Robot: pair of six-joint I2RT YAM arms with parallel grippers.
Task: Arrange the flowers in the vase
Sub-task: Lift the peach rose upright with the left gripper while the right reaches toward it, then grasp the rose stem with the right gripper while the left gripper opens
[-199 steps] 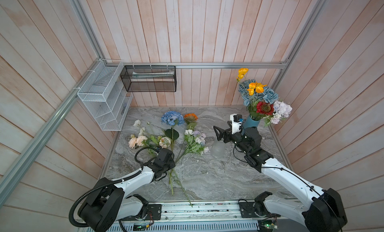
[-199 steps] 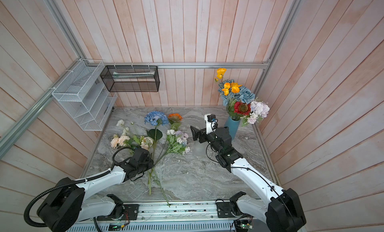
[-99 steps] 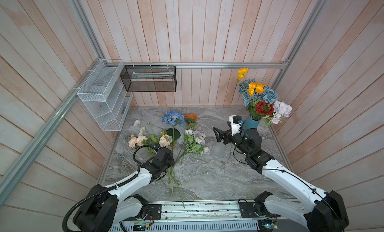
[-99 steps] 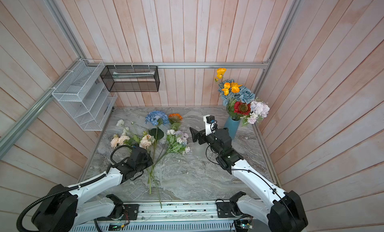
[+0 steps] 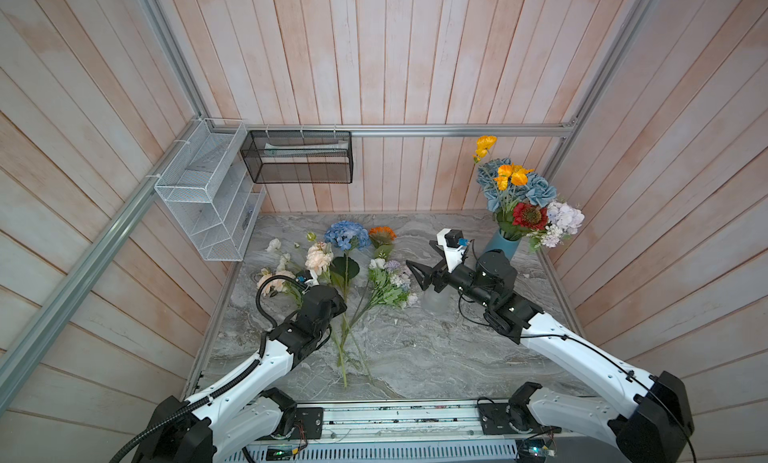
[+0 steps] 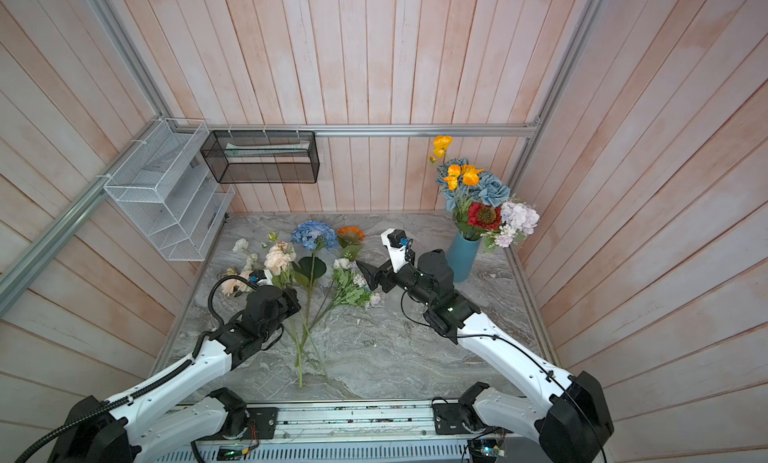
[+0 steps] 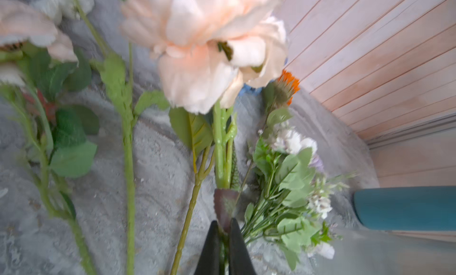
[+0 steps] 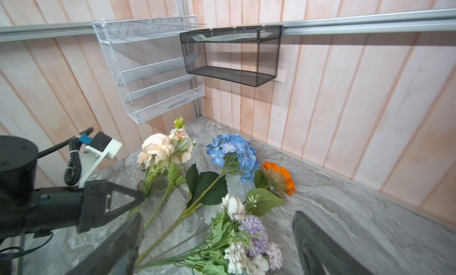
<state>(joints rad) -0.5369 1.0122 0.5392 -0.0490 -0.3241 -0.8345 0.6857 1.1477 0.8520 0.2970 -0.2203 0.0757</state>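
The left arm reaches in from the lower left of both top views, its elbow low and its wrist bent over the loose stems. The left gripper [image 7: 224, 228] is closed tight on the green stem of a peach flower [image 7: 209, 46], gripped below the leaves, with the bloom leaning away toward the back wall. In a top view that bloom [image 5: 319, 255] sits left of centre.

The right arm stretches from the lower right up toward the middle, its forearm nearly level and its tool pointing left. The right gripper [image 8: 219, 214] has its jaws spread wide and holds nothing. It hangs above the marble table [image 5: 415, 348], just right of a white-and-lilac sprig [image 5: 390, 280].

The blue vase [image 5: 500, 245] stands in the upper right corner of the table, and a bouquet [image 5: 519, 195] of yellow, blue, red and lilac blooms rises from it. The right arm's wrist lies directly between the held flower and the vase.

A blue hydrangea [image 5: 347, 234] and an orange daisy [image 5: 382, 233] lie flat at centre, with their stems crossing the sprig's. A white wire rack [image 5: 208, 191] and a black mesh basket [image 5: 299, 157] hang at upper left.
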